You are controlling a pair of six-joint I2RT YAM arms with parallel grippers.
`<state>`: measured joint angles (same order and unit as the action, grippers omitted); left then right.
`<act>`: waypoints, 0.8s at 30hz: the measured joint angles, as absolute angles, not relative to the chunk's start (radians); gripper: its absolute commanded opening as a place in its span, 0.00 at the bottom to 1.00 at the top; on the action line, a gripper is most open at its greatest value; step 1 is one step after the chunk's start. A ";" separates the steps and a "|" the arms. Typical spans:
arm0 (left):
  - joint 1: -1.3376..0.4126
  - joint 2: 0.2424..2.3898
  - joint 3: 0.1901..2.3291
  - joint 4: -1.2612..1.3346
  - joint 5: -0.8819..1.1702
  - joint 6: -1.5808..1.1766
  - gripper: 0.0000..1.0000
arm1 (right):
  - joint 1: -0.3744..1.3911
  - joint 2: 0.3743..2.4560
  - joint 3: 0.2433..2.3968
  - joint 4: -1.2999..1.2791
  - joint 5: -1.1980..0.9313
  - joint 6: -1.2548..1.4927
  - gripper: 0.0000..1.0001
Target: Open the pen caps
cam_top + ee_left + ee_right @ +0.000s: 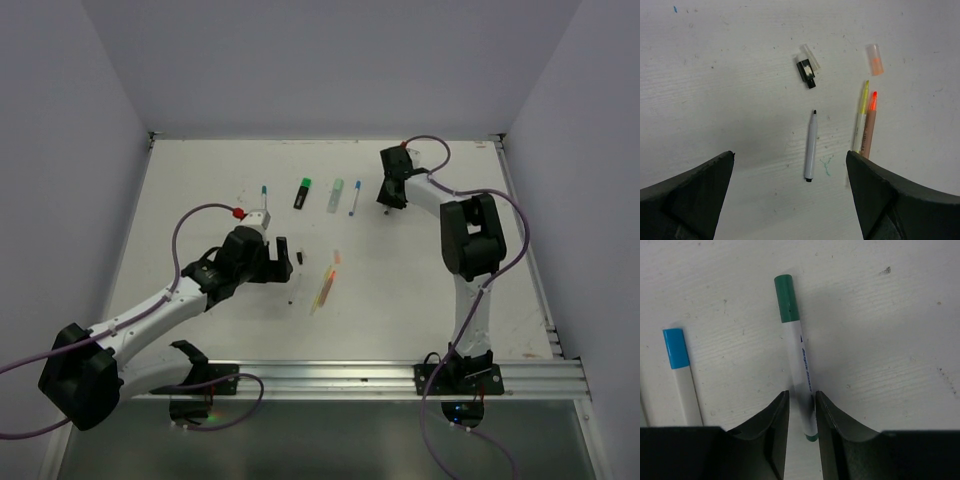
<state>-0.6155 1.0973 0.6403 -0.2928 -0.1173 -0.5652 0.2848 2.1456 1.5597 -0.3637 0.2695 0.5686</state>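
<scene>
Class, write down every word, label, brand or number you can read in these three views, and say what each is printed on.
Green-capped pen, barrel: blue lettering along its length, too blurred to read.
Black cap: a white patch, no legible text.
No other text shows in any view.

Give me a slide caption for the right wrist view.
Right jaws straddle the barrel of a green-capped pen, a blue-capped pen lying alongside.
</scene>
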 measured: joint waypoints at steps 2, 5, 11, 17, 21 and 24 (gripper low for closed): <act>-0.616 1.097 0.639 -0.291 -0.107 -0.565 0.97 | 0.285 2.148 1.563 -0.368 0.274 0.565 0.29; -0.616 1.098 0.639 -0.274 -0.096 -0.565 0.97 | 0.285 2.153 1.565 -0.368 0.277 0.556 0.23; -0.616 1.099 0.639 -0.246 -0.062 -0.567 0.96 | 0.285 2.129 1.519 -0.330 0.276 0.538 0.05; -0.616 1.113 0.639 -0.195 -0.002 -0.591 0.97 | 0.290 1.940 1.231 -0.205 0.213 0.522 0.00; -0.616 1.145 0.639 -0.123 0.068 -0.633 0.97 | 0.331 1.751 1.014 -0.147 0.156 0.518 0.00; -0.616 1.169 0.639 -0.040 0.119 -0.675 0.96 | 0.423 1.601 0.890 -0.070 0.118 0.516 0.00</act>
<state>-0.6155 1.1690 0.6392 -0.0402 0.1192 -0.6754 0.4229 1.6009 0.8902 -0.0700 0.1181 0.5163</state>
